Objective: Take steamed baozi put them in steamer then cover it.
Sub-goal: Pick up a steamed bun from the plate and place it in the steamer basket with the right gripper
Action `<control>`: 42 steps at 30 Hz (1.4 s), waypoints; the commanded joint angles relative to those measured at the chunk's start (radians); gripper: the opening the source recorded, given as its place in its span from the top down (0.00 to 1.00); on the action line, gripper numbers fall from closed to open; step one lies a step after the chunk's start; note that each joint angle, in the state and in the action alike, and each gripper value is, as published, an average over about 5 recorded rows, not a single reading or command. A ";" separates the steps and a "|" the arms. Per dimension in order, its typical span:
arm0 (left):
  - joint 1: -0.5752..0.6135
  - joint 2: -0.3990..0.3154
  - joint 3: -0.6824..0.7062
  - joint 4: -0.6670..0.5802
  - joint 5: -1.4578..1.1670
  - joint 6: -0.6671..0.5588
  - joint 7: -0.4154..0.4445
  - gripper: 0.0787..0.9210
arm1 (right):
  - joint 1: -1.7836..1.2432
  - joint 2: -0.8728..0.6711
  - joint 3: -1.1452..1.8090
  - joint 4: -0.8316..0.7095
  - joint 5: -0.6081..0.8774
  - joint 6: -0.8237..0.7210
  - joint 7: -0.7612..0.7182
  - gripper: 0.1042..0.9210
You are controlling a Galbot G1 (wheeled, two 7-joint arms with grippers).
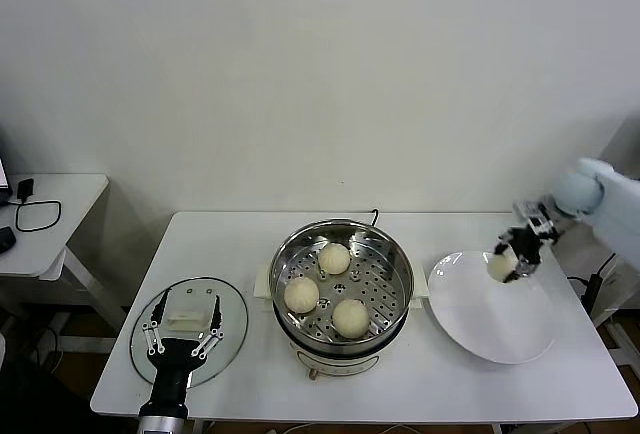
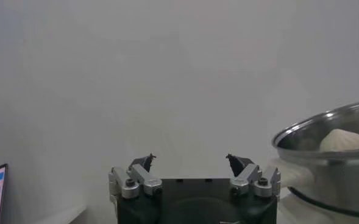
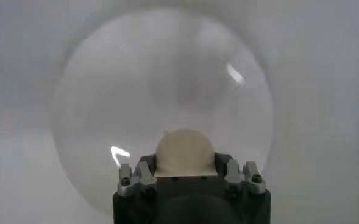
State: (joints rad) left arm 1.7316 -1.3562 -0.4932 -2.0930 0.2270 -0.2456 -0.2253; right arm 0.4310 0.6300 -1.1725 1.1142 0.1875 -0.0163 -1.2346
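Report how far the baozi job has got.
Done: three baozi sit in the steamer. In hand: the right gripper is shut on the fourth baozi over the plate. Left: place it, then fit the cover, under the open left gripper.

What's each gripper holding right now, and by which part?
Right gripper is shut on a baozi, pinched across its sides, above the white plate. Left gripper is open, holding nothing, over the cover.
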 commanded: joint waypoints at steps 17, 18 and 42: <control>-0.020 0.004 -0.001 0.001 -0.005 0.006 -0.003 0.12 | 0.492 0.348 -0.442 0.435 0.424 -0.217 0.097 0.34; -0.020 0.003 -0.001 0.001 -0.005 0.006 -0.003 0.12 | 0.480 0.356 -0.443 0.433 0.415 -0.219 0.099 0.34; -0.020 0.000 -0.016 0.009 -0.010 0.005 -0.006 0.12 | 0.284 0.444 -0.408 0.293 0.284 -0.224 0.126 0.34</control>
State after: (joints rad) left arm 1.7129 -1.3558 -0.5102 -2.0862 0.2178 -0.2408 -0.2310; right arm 0.7527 1.0435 -1.5758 1.4279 0.4943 -0.2332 -1.1140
